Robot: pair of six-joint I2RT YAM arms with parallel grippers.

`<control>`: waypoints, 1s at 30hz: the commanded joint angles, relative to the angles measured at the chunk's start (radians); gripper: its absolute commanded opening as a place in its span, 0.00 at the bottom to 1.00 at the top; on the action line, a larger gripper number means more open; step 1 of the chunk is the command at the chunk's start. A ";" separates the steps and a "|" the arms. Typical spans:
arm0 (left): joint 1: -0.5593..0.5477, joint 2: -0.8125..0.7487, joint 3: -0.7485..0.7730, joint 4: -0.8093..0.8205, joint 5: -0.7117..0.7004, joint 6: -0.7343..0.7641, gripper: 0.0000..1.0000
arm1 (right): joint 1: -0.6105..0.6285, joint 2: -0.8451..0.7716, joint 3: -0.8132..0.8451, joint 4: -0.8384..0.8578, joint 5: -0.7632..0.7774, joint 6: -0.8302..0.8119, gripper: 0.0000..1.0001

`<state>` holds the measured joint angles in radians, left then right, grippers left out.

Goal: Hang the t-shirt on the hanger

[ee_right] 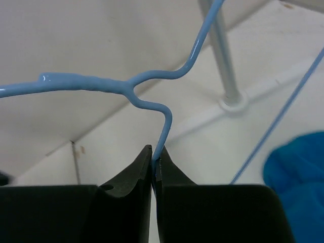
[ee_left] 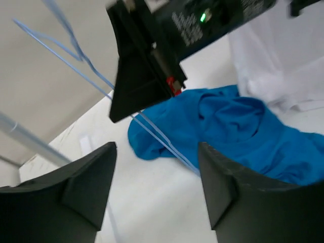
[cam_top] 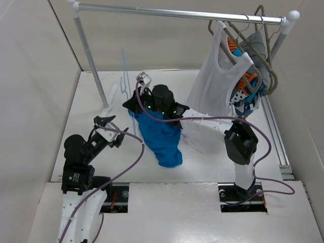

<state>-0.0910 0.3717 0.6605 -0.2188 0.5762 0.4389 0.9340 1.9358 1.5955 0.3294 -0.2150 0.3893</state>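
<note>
The bright blue t-shirt (cam_top: pixel 161 135) lies bunched on the white table, partly under my right arm; it also shows in the left wrist view (ee_left: pixel 233 126). The thin pale-blue wire hanger (cam_top: pixel 123 66) stands tilted up at the t-shirt's left end. My right gripper (ee_right: pixel 156 158) is shut on one of the hanger's (ee_right: pixel 152 76) shoulder wires, just beside the twisted neck; in the top view it (cam_top: pixel 137 99) sits above the t-shirt's upper edge. One hanger wire (ee_left: pixel 152 132) runs down in front of the t-shirt. My left gripper (cam_top: pixel 111 129) is open and empty, left of the t-shirt, its fingers (ee_left: pixel 86 182) apart above bare table.
A metal clothes rail (cam_top: pixel 167 12) spans the back, its left post (cam_top: pixel 93 66) standing near the hanger. A white tank top (cam_top: pixel 217 81), a patterned garment (cam_top: pixel 248 88) and grey hangers (cam_top: pixel 263 45) hang at the right. White fabric (ee_left: pixel 276 66) reaches the table beside the t-shirt.
</note>
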 commanded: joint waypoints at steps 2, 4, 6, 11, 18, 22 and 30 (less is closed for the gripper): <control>-0.004 -0.007 0.025 0.061 0.169 -0.017 0.67 | -0.076 -0.029 -0.058 0.028 -0.105 -0.117 0.00; -0.004 0.004 0.046 0.061 0.154 -0.049 0.78 | -0.095 -0.038 -0.068 0.028 -0.192 -0.167 0.00; -0.004 0.038 0.065 0.070 0.105 -0.094 0.78 | -0.126 -0.047 -0.088 0.028 -0.271 -0.245 0.00; -0.004 0.128 0.103 0.079 -0.024 -0.005 0.64 | -0.207 -0.109 -0.218 -0.018 -0.584 -0.380 0.00; -0.013 0.478 0.246 -0.036 -0.038 -0.006 0.47 | -0.290 -0.317 -0.241 -0.683 -0.548 -0.838 0.00; -0.108 0.558 0.269 0.001 -0.067 -0.006 0.46 | -0.349 -0.472 -0.327 -0.868 -0.472 -0.885 0.00; -0.423 0.785 0.269 0.119 -0.349 -0.092 0.59 | -0.440 -0.734 -0.558 -0.955 -0.408 -0.860 0.00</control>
<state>-0.4877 1.1019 0.8959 -0.1883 0.3420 0.4198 0.5140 1.2423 1.1095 -0.5461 -0.6453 -0.4427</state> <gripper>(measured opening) 0.593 0.076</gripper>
